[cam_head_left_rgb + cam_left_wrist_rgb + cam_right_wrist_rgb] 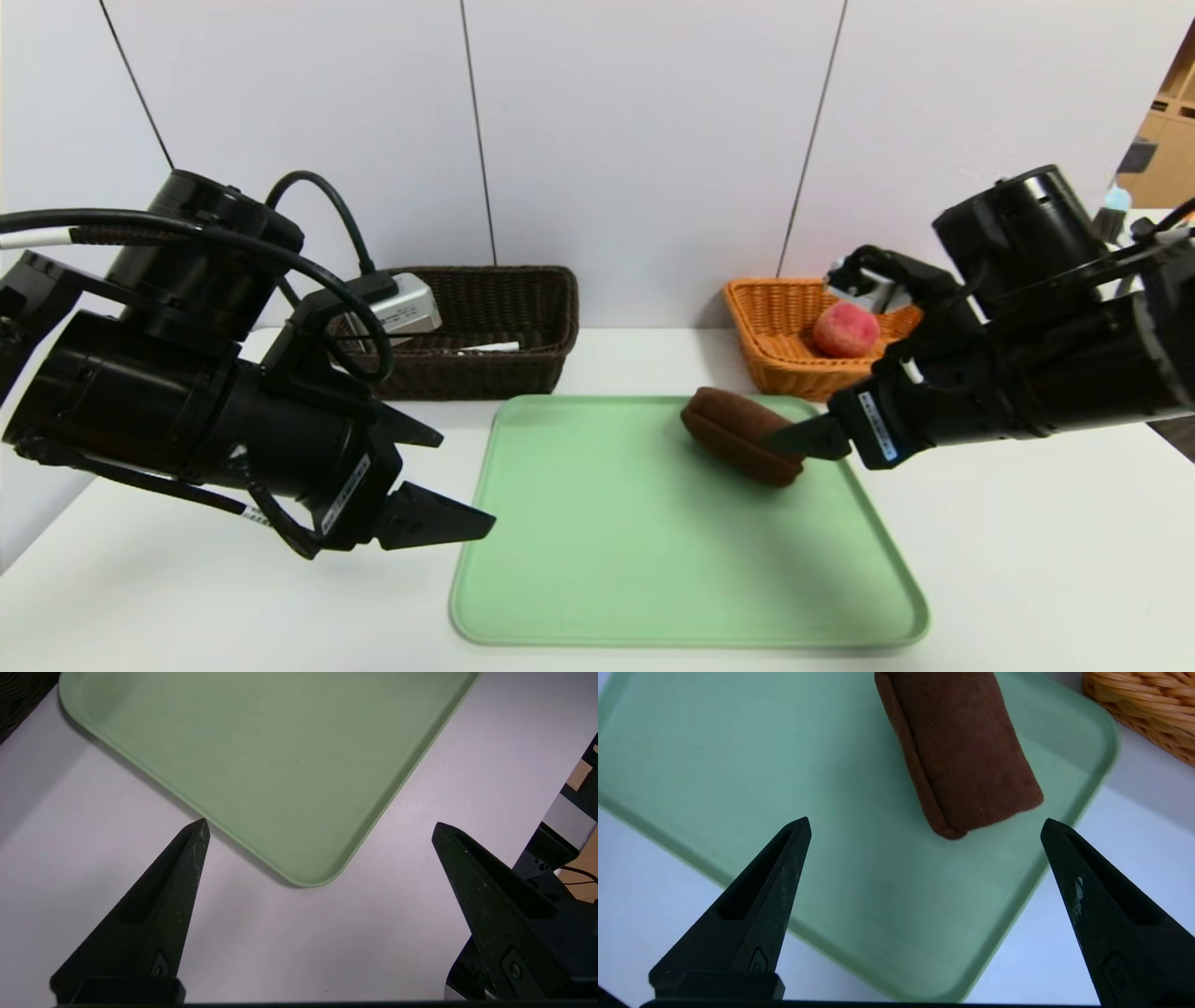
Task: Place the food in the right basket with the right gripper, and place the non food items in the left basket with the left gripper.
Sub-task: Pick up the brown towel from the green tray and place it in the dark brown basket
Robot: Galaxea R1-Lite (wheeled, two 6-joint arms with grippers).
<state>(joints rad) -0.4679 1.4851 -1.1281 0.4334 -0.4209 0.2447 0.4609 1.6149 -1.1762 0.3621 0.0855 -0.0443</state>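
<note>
A brown plush bread roll (738, 434) (959, 751) lies on the green tray (653, 560) near its far right corner. My right gripper (794, 441) (924, 828) hangs open just in front of the roll's near end, nothing between its fingers. A pink peach (846, 329) sits in the orange basket (775, 345) at the back right. The dark brown basket (504, 327) at the back left holds a pale flat item. My left gripper (439, 485) (320, 830) stands open over the table by the tray's near left corner (303, 877), holding nothing.
The white table (1027, 560) spreads around the tray, with white wall panels behind the baskets. The tray's left and near parts (261, 756) are bare. A corner of the orange basket (1148, 709) shows beyond the tray in the right wrist view.
</note>
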